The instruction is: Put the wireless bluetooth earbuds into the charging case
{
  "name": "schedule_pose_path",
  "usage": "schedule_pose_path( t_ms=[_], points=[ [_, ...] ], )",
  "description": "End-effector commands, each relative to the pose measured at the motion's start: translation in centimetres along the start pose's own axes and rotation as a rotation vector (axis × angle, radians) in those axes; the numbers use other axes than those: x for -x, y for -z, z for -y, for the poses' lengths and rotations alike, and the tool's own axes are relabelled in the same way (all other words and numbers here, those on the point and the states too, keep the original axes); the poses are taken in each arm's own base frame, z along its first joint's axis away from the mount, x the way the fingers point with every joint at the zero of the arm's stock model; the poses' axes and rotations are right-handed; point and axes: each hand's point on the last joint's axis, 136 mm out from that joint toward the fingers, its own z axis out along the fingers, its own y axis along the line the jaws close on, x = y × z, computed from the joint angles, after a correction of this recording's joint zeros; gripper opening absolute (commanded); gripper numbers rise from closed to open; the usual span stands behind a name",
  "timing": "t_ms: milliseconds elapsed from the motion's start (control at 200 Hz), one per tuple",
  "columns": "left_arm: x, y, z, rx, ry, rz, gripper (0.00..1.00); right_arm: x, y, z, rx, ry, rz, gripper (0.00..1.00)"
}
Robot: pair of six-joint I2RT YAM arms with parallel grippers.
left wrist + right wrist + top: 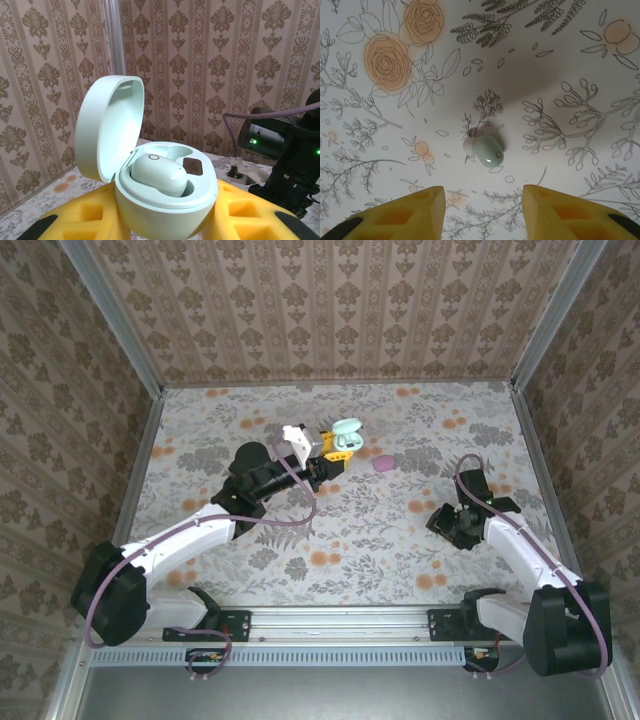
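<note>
My left gripper (333, 453) is shut on the mint-green charging case (165, 210), which it holds upright with the lid (107, 125) swung open. One mint-green earbud (160, 174) sits in the case's near socket; the socket behind it (172, 150) is hollow. The yellow fingers (85, 217) press both sides of the case. A second mint-green earbud (488, 151) with a pale tip lies on the floral table, just ahead of my right gripper (485, 200). That gripper (450, 523) hangs open above the table, nothing between its fingers.
A small pink case (383, 462) lies on the table just right of the held case. Wallpapered walls (330, 310) close the table in at the back and on both sides. The right arm (285, 150) is seen beyond the held case.
</note>
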Motion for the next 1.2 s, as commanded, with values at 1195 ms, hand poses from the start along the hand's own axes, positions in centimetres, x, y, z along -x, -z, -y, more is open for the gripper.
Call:
schedule_pose_path(
  t_ms=[1195],
  points=[
    [0.5,-0.1,-0.3,0.013,-0.012,0.007,0.32,1.4,-4.7,-5.9,0.053,0.149,-0.141,0.49]
  ],
)
